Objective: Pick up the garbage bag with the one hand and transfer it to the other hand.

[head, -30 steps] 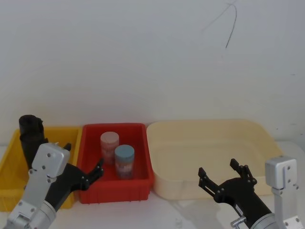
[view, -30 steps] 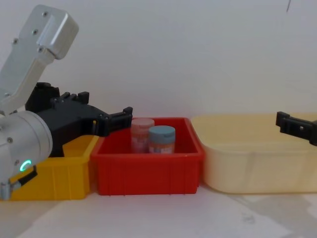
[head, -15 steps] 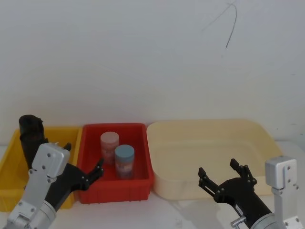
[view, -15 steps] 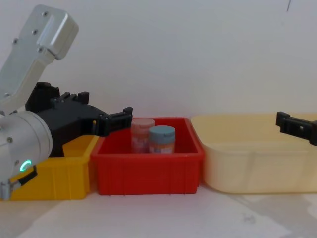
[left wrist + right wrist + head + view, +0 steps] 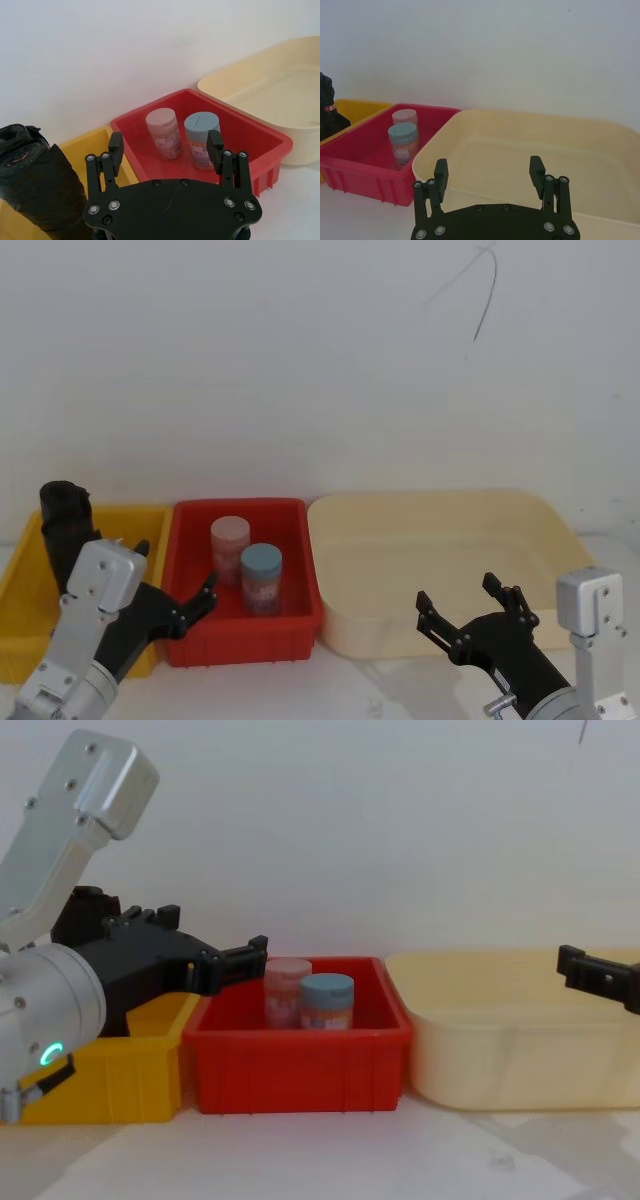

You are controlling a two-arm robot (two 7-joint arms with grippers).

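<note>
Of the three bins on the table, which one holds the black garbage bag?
The yellow bin, the leftmost one: the garbage bag stands upright at its far end. The red bin and the cream tub have no bag.

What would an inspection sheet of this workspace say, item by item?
Surface: white table, three containers in a row along the wall.
Job's things: bag upright at the back of the yellow bin, not gripped.
Clutter: pink jar and blue-lidded jar in the red bin; cream tub to the right.
Grippers: left gripper open, beside the bag, holding nothing; right gripper open, in front of the tub, holding nothing.
Cables: nothing seen.
Surroundings: white wall with a thin dark line; cannot tell what it is.
</note>
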